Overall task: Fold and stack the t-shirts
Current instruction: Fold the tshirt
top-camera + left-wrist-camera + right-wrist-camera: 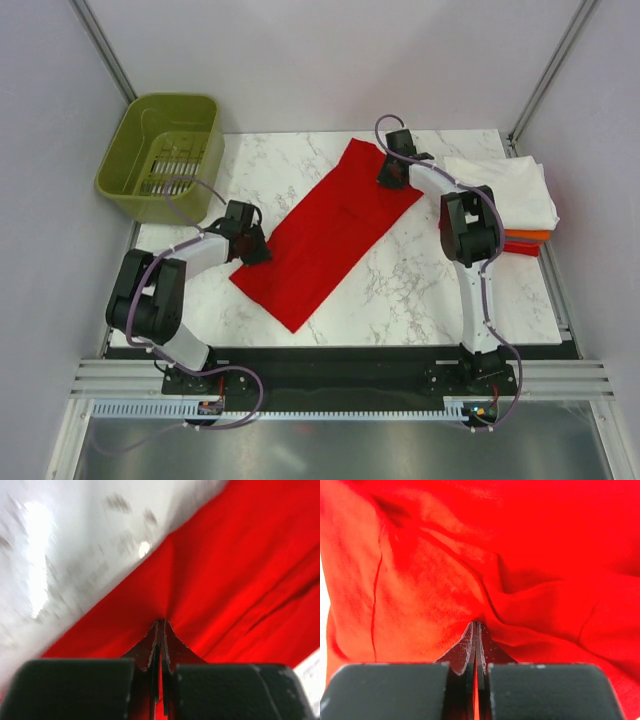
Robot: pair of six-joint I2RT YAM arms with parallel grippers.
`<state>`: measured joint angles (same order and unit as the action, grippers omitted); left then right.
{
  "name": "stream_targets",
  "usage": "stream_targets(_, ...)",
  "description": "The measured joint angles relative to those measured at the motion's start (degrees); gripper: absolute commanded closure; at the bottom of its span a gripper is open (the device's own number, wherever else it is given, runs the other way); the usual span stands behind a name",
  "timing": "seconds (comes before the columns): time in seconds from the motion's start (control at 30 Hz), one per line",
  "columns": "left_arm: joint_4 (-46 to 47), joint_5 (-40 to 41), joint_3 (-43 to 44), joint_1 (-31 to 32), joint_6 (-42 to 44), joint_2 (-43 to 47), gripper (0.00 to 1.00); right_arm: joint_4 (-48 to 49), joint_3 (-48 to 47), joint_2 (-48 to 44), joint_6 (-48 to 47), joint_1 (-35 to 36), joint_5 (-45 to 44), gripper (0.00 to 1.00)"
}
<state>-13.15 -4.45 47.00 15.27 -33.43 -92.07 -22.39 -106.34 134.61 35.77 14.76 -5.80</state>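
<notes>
A bright red t-shirt (330, 232) lies folded into a long strip, running diagonally across the marble table from near left to far right. My left gripper (253, 250) is shut on its near left edge; in the left wrist view the red cloth (225, 570) is pinched between the closed fingertips (161, 626). My right gripper (389, 178) is shut on the far right end; in the right wrist view the cloth (445, 570) bunches at the closed fingertips (477, 628). A stack of folded t-shirts (505, 195), white on top with orange and red below, sits at the right edge.
An olive-green plastic basket (165, 155) stands at the far left corner. The marble table (420, 280) shows bare to the right of the shirt. Grey walls and frame posts close in the sides.
</notes>
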Motion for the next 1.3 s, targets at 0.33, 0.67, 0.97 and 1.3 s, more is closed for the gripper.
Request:
stream_targets(0.33,5.55,-0.50,-14.99,14.12,-11.43,13.18,0.98,0.90,-16.96,11.45,0.33,0.70,8.90,1.00)
stream_targets(0.67,14.19,-1.70,-19.50,23.43,-19.04,14.80,0.92,1.49,-29.64,19.78,0.44,1.73,13.86,0.87)
stream_targets(0.97,12.04,-1.95,-15.37,25.79,-19.08,19.30,0.79,4.50,-24.17,16.55,-1.81,1.40,18.36,0.65)
stream_targets(1.3,2.05,0.09,-12.24,23.56,-15.93,28.63,0.50,3.80,-7.54,-1.07,-6.08,1.31,23.21,0.52)
